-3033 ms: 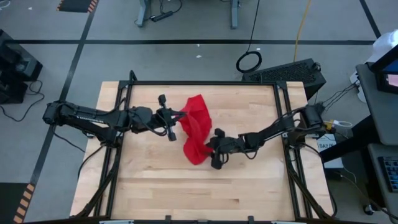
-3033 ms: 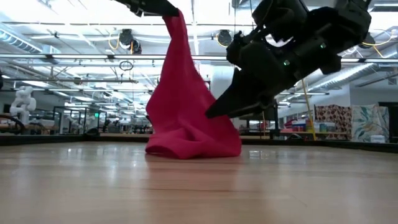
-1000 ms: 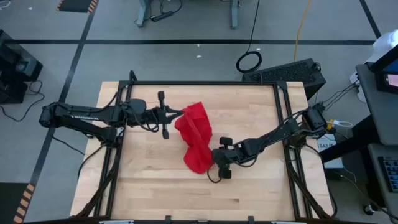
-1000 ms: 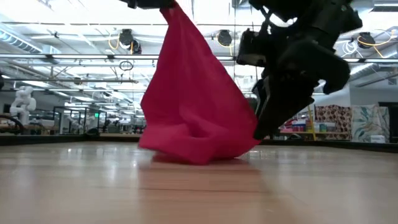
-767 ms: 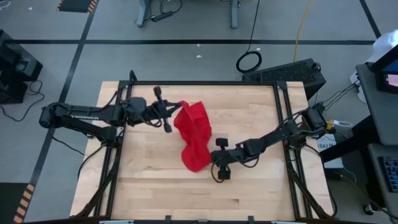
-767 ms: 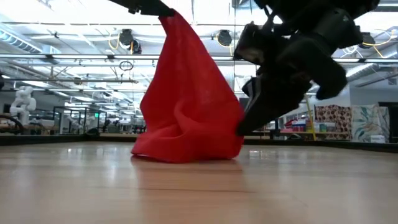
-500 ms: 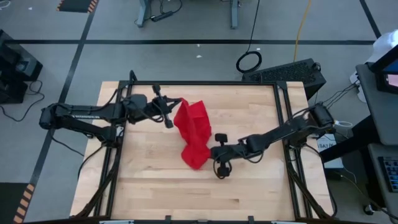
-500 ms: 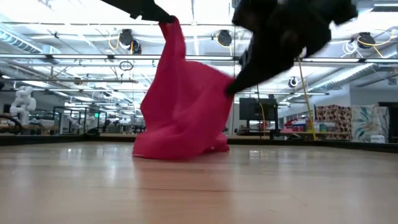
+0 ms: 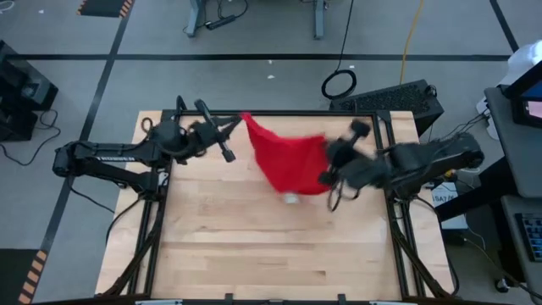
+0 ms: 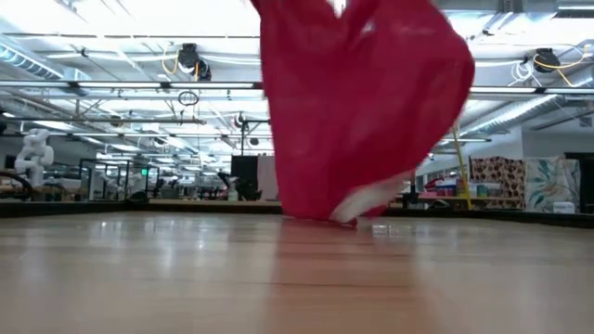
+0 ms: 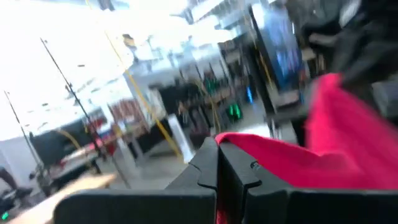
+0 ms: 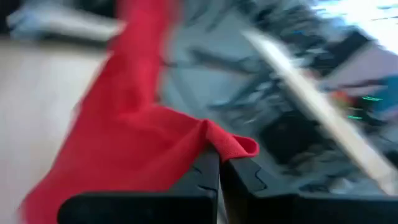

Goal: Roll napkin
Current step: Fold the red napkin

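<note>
The red napkin (image 9: 290, 161) hangs spread between my two grippers above the far half of the table. My left gripper (image 9: 240, 125) is shut on its far left corner, and my right gripper (image 9: 329, 167) is shut on its right end. In the low view the napkin (image 10: 357, 111) hangs as a wide sheet. Its lowest edge, with the white tag (image 10: 360, 202), hangs close over the table; whether it touches, I cannot tell. Both wrist views show shut fingers with red cloth between them. My left gripper pinches the napkin's top corner (image 11: 231, 142) between its two shut fingers, coming from the table's left and slanting a little upward. The cloth runs away from the fingers toward the other arm. One layer or several, I cannot tell. My right gripper pinches a bunched fold at the napkin's right end (image 12: 229, 147) between its shut fingers, coming from the table's right. A small tuft sticks out past the fingers, and the rest (image 12: 118, 155) hangs down and away toward the left arm.
The wooden table (image 9: 254, 254) has a black frame along its edges (image 9: 279, 113). Its near half is bare wood. Beyond the far right corner, on the floor, lie a dark box (image 9: 398, 97) and a cable coil (image 9: 339, 83).
My right gripper has taken hold of the napkin's low end by the table and swung fast up and toward the far right. The napkin, then a heap hanging from my left gripper onto the table, is now drawn out between both. My left gripper has tipped upward and risen slightly.
</note>
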